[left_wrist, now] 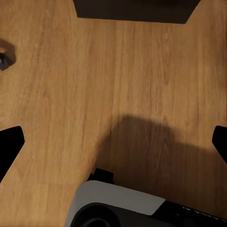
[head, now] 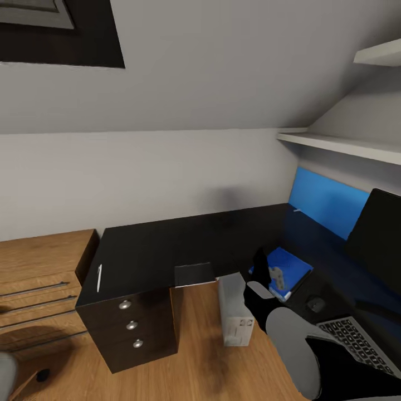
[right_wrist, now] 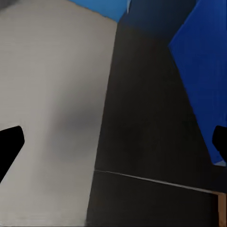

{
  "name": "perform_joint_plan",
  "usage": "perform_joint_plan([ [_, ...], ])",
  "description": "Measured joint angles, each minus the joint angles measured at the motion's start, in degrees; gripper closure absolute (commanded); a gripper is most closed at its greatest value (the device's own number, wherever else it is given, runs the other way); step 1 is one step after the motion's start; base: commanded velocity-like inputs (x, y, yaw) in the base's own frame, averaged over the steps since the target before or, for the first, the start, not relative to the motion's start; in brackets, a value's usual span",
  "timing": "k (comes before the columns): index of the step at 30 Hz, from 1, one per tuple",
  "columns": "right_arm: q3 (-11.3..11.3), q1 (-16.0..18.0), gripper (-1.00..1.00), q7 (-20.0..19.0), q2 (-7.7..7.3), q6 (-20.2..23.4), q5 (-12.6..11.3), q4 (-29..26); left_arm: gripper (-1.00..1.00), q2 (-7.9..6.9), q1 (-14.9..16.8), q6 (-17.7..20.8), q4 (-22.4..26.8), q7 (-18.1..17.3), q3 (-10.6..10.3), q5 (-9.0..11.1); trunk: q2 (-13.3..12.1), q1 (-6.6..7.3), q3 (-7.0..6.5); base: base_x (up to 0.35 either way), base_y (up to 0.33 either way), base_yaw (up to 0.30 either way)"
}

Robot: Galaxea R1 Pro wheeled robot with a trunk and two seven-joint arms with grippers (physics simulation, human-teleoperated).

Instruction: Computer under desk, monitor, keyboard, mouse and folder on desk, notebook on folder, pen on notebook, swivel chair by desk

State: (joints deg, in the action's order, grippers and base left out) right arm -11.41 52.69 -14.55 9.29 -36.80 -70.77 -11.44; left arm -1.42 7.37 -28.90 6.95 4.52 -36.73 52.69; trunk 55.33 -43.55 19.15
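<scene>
Hovering above the near right part of the glossy black L-shaped desk (head: 167, 245), the right gripper (head: 274, 275) hangs over the flat bright blue folder (head: 289, 266), which lies on the desk top; whether the pale grey piece at its tip is held or merely under it I cannot tell. In the right wrist view its two dark fingertips (right_wrist: 9, 146) stand at opposite edges, spread wide, with desk top, grey wall and the folder's blue edge (right_wrist: 201, 80) between them. The left gripper's dark fingertips (left_wrist: 10, 144) likewise stand wide apart over bare wood floor (left_wrist: 71, 94), gripping nothing.

Just right of the folder sits the small dark rounded mouse (head: 316, 304), and nearer still the slim keyboard with rows of low keys (head: 356, 340). Behind them rises the wide flat black monitor (head: 376, 239) — in front of the blue wall panel (head: 328, 203).

Below the desk edge, left of the right arm, stands the light grey-white tower computer (head: 235, 312) on the floor. Further left, a thin grey notebook (head: 194, 274) rests at the desk's near edge, and a thin white pen (head: 99, 277) lies by the left edge — above the dark drawer unit with three silver knobs (head: 131, 326). A light wood drawer chest (head: 39, 278) stands at far left.
</scene>
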Motion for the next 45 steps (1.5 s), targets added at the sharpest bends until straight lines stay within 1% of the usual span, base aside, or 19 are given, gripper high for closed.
perform_joint_plan([
  [3,2.1,0.0,-1.00,0.0,0.67,0.0,2.2,2.0,-1.00,-0.06,0.0,0.0,0.0,0.0,0.2,0.1,0.0,0.00,-0.22,0.000,0.000,0.158],
  [6,5.1,0.0,-1.00,0.1,0.68,0.0,5.9,5.6,-1.00,-0.11,0.0,0.0,0.0,0.0,0.3,0.1,0.0,0.00,-0.44,0.000,0.000,0.167],
  [9,6.0,0.0,-1.00,0.1,0.69,0.1,7.6,8.4,-1.00,-0.13,0.0,0.0,0.0,0.0,0.3,0.1,0.0,0.00,-0.66,0.000,0.000,0.179],
  [10,6.2,-0.1,-1.00,0.0,0.70,0.1,8.5,11.1,-1.00,-0.10,0.0,0.0,0.0,0.0,0.3,0.1,0.0,0.00,-0.73,0.000,0.000,0.184],
  [12,6.4,-0.6,-1.00,-0.1,0.70,0.0,8.8,11.8,-1.00,-0.08,0.0,0.0,0.0,0.0,0.3,0.1,0.0,0.00,-0.88,0.000,0.000,0.185],
  [14,6.5,-2.3,-1.00,-0.2,0.70,-0.1,9.1,12.2,-1.00,-0.07,0.0,0.0,0.0,0.0,0.2,0.1,0.0,0.00,-1.02,0.000,0.000,0.186],
  [16,6.7,-6.7,-1.00,-0.2,0.70,-0.4,12.2,12.5,-1.00,-0.05,0.0,0.0,0.0,0.0,0.3,0.1,0.0,0.00,-1.16,0.000,0.000,0.190],
  [17,6.8,-8.4,-1.00,-0.2,0.70,-0.5,14.2,12.5,-1.00,-0.05,0.0,0.0,0.0,0.0,0.3,0.1,0.0,0.00,-1.23,0.000,0.000,0.193],
  [18,6.9,-11.0,-1.00,-0.2,0.70,-1.2,18.0,12.6,-1.00,-0.05,0.0,0.0,0.0,0.1,0.3,0.1,0.0,0.00,-1.30,0.000,0.000,0.194],
  [19,7.0,-12.1,-1.00,-0.2,0.71,-1.6,19.4,12.6,-1.00,-0.05,0.0,0.0,0.0,0.0,0.3,0.1,0.0,0.00,-1.38,0.000,0.000,0.196],
  [21,7.0,-15.5,-1.00,-0.2,0.71,-3.9,23.6,12.6,-1.00,-0.05,0.0,0.0,0.0,0.1,0.3,0.1,0.0,0.00,-1.51,0.000,0.000,0.197],
  [23,7.0,-17.7,-1.00,-0.2,0.71,-6.0,25.9,12.6,-1.00,-0.05,0.0,0.0,0.0,0.1,0.3,0.2,0.0,0.00,-1.65,0.000,0.000,0.197],
  [26,7.1,-20.1,-1.00,-0.2,0.71,-8.4,28.1,12.6,-1.00,-0.05,0.0,0.0,0.0,0.1,0.3,0.2,0.0,0.00,-1.85,0.000,0.000,0.205],
  [27,7.0,-21.5,-1.00,-0.2,0.71,-9.5,29.7,12.6,-1.00,-0.05,0.0,-0.1,0.0,0.0,0.3,0.2,0.0,0.00,-1.91,0.000,0.000,0.224],
  [30,7.2,-23.0,-1.00,0.0,0.71,-10.1,31.4,12.6,-1.00,-0.05,0.0,-0.1,0.0,0.0,0.2,0.1,0.0,0.00,-2.07,0.000,0.000,0.240],
  [33,7.2,-24.4,-1.00,0.0,0.71,-10.3,34.1,12.6,-1.00,-0.05,0.0,-0.1,0.0,0.0,0.0,0.0,0.0,0.00,-2.20,0.000,0.000,0.221],
  [35,7.2,-25.0,-1.00,0.1,0.38,-10.3,36.8,12.6,-1.00,-0.05,0.0,-0.1,0.0,0.0,-0.1,0.0,0.0,0.00,-2.28,0.000,0.000,0.159],
  [39,7.2,-25.5,-1.00,0.2,-0.57,-10.3,38.8,12.5,-1.00,-0.04,0.0,-0.2,0.0,0.0,-0.1,-0.1,0.0,0.00,-2.46,0.000,0.092,0.139],
  [45,7.1,-25.6,-1.00,0.2,-2.62,-10.0,39.2,12.6,-1.00,-0.04,0.0,-0.1,0.0,0.0,0.2,0.0,0.0,0.00,-2.64,0.000,0.274,0.133],
])
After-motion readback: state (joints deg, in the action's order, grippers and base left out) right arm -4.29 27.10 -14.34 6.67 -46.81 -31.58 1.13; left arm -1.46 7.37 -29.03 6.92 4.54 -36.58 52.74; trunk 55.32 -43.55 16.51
